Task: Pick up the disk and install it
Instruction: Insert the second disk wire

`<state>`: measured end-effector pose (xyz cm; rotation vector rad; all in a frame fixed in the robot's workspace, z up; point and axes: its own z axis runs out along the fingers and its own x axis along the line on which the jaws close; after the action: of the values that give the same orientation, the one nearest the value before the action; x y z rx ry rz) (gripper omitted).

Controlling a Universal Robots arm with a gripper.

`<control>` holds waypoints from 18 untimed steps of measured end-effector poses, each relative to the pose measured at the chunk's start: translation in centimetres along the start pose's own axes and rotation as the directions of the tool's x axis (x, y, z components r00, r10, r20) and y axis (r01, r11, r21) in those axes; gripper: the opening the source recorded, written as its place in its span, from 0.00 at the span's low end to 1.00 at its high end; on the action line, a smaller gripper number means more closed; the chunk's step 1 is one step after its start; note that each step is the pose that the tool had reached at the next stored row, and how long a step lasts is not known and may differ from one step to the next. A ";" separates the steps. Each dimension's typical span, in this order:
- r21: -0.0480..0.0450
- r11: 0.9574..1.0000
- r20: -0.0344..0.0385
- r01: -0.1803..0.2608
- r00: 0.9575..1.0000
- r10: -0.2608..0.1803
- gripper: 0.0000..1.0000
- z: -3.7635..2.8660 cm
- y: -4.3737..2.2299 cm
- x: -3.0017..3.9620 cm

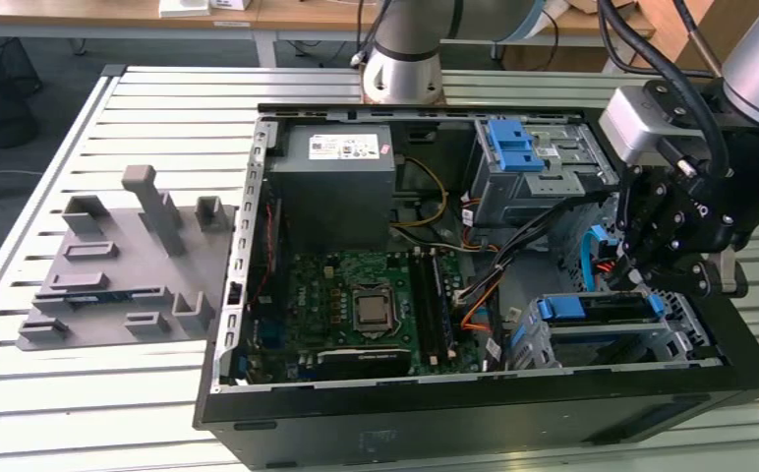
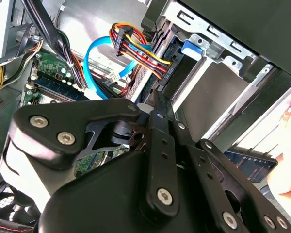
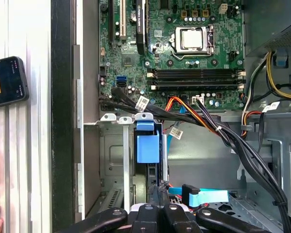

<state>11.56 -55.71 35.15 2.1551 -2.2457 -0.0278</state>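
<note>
Currently: hand (image 1: 674, 264) low over the drive cage (image 1: 688, 334) of the open computer case (image 1: 485, 413), its black fingers (image 3: 157, 213) drawn together with nothing between them. Disk (image 1: 599, 309), blue carrier tab (image 3: 148, 145) showing, seated in the cage bay directly below and just ahead of the hand. Blue data cable (image 3: 203, 196) beside the fingertips. Motherboard (image 1: 353, 305) beyond the cage. Grey fixture tray (image 1: 117, 285) on the counter (image 1: 38, 393), well apart from the hand.
</note>
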 end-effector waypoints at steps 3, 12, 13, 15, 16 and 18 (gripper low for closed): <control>0.000 1.000 0.000 0.000 1.000 0.000 0.11 0.00 0.01 0.00; 0.033 0.999 0.001 0.000 1.000 0.000 0.11 0.01 0.39 0.02; 0.033 0.999 0.001 0.000 1.000 0.000 0.11 0.01 0.39 0.01; 0.033 0.999 0.001 0.000 1.000 0.000 0.11 0.01 0.41 0.02; 0.033 0.999 0.001 0.000 1.000 0.000 0.11 0.00 0.43 0.02; 0.033 0.999 0.001 0.000 1.000 0.000 0.11 -0.14 0.45 0.01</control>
<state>11.11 -55.70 35.30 2.1718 -2.2631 0.0087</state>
